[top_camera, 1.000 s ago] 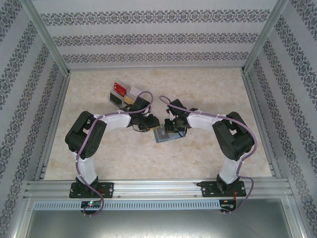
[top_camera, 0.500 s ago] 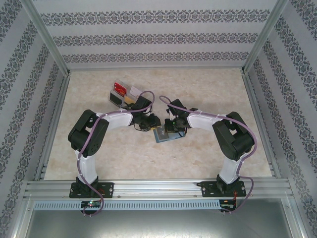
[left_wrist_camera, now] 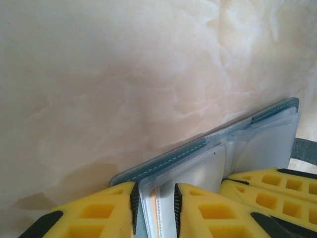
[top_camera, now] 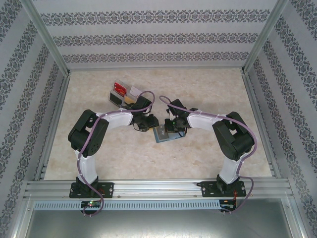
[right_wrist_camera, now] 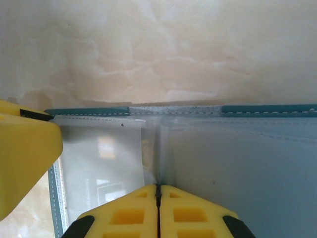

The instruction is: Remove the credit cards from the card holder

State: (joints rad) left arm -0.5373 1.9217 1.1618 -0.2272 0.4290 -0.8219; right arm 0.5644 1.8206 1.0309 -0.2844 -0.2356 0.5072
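Top view: the card holder (top_camera: 162,135) lies open in the middle of the marbled bench (top_camera: 213,89), btw. the two arms. The left pincer (top_camera: 150,124) and right pincer (top_camera: 170,128) meet on it from opposite sides. Some credit cards (top_camera: 124,93) (red, white, dark) lie well apart from it at the rear left. Left wrist view: the left pincer (left_wrist_camera: 154,188) is part open, its yellow hollow-celled fingers astride the edge of one leaf of the card holder (left_wrist_camera: 168,159), prob. to anchor it while the other arm works. The cover is soft blue-grey material w/ a stitched edge, and the pockets are clear glossy film. Right wrist view: the right pincer (right_wrist_camera: 158,188) has its fingers pressed together at the fold btw. two pockets. If thin film is caught there, I cannot tell. The left pocket looks pale: white card or reflection, also unclear.
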